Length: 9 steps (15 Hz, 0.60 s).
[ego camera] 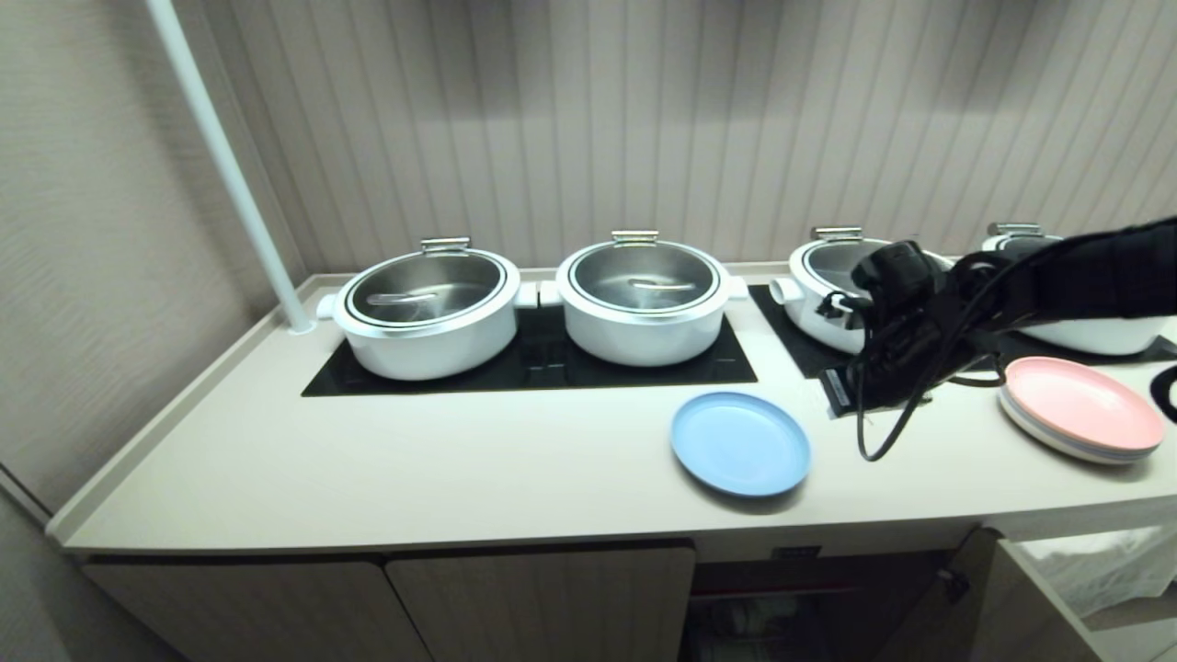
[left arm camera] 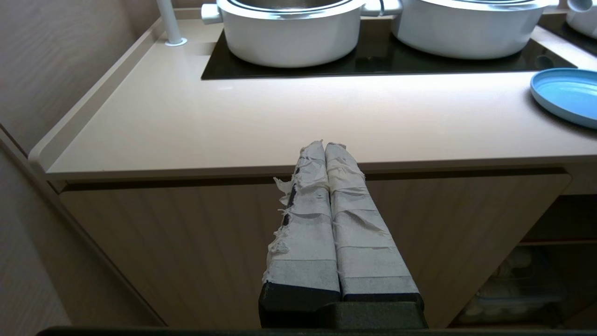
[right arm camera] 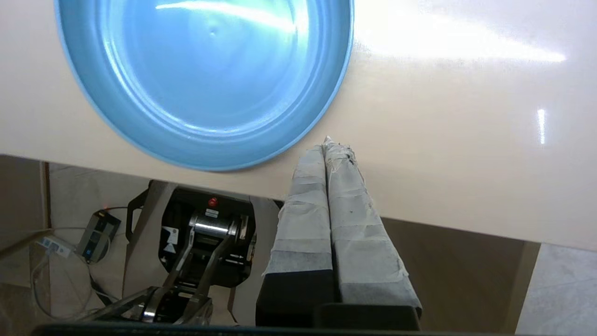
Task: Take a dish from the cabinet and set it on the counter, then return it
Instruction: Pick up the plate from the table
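The dish (ego camera: 740,444), a round light-blue plate, lies flat on the cream counter (ego camera: 414,460) near its front edge. It also shows in the right wrist view as the dish (right arm camera: 205,79) and at the edge of the left wrist view as the dish (left arm camera: 566,95). My right gripper (ego camera: 841,391) hangs over the counter just right of the dish. Its taped fingers are shut and empty, with the right gripper (right arm camera: 329,142) apart from the rim. My left gripper (left arm camera: 324,144) is shut and empty, parked in front of the cabinet (left arm camera: 186,242). The cabinet (ego camera: 542,598) has ribbed doors under the counter, with a dark open bay to their right.
Several white pots (ego camera: 428,313) with glass lids stand on black cooktop panels (ego camera: 542,363) along the back. A plate stack with a pink one uppermost (ego camera: 1080,409) sits at the right. A white pole (ego camera: 230,175) rises at the back left. My base (right arm camera: 200,238) shows below the counter edge.
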Tool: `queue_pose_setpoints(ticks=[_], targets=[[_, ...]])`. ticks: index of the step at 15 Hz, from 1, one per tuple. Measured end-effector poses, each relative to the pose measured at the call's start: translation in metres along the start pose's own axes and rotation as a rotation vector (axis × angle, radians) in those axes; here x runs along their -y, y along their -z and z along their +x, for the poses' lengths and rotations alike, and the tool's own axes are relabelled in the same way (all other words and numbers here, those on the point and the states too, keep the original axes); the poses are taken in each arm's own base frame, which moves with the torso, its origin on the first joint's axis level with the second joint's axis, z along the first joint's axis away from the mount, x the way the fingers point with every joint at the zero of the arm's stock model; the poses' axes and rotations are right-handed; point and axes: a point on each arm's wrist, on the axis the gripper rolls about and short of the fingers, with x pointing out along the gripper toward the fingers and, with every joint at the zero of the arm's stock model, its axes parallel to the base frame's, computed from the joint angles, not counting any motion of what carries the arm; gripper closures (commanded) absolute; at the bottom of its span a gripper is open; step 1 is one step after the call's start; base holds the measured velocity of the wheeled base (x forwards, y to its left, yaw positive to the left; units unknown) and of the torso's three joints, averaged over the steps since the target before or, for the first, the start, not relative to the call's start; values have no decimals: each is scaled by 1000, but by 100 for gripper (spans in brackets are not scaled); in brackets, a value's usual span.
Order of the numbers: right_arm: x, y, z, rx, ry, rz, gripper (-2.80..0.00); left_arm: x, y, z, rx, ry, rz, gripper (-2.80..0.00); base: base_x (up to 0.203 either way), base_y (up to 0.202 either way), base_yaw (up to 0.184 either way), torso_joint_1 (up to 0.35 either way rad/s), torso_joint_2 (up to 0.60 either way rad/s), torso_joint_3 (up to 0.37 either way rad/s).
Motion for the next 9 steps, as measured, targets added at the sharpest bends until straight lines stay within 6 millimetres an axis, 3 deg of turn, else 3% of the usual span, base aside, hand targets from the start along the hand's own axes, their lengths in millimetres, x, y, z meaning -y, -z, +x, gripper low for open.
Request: queue_pose_setpoints(ticks=[5,9], targets=[[11,3,38,-59,10,22,0,0,0,0,0,0,0,0,0,0,0,0,0,0],[12,3,50,-60,8,24,0,0,0,0,0,0,0,0,0,0,0,0,0,0]])
